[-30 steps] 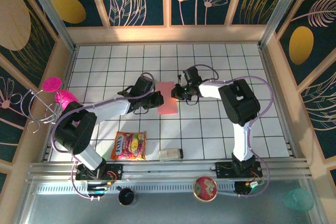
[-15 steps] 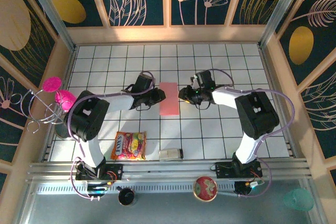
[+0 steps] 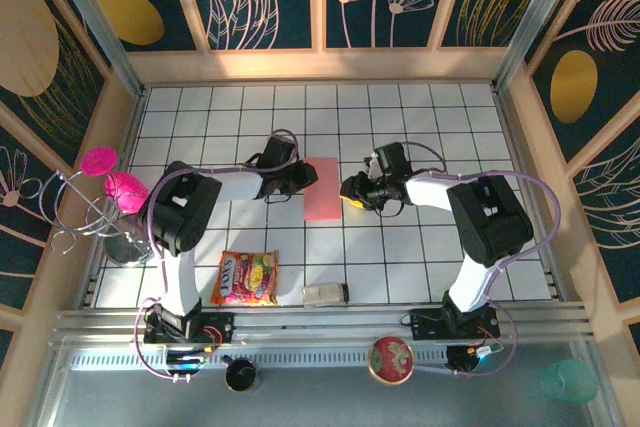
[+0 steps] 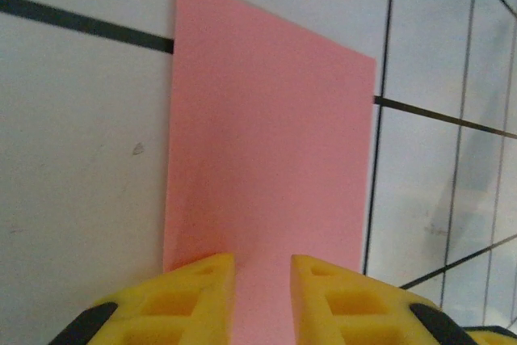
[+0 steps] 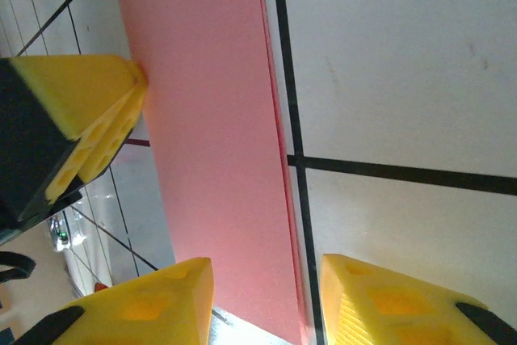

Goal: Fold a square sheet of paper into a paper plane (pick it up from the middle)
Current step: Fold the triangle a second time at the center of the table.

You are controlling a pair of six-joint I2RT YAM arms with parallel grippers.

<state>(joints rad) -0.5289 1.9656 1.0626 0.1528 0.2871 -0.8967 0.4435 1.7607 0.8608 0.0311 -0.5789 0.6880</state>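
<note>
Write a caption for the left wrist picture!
The left arm's yellow jaws, slightly apart, over the near edge of the pink paper on the white tiled table.

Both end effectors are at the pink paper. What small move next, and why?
Probably slide the left end effector toward a corner of the pink paper to start a corner fold. The paper lies flat, doubled into a strip; this end effector and the right end effector stand open at its long edges, gripping nothing.

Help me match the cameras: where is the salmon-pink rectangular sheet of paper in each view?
Top external: salmon-pink paper at picture centre.
Left wrist: paper mid-frame, above yellow fingers.
Right wrist: paper, a tall strip left of centre.
Shared landmark: black grid lines.
</note>
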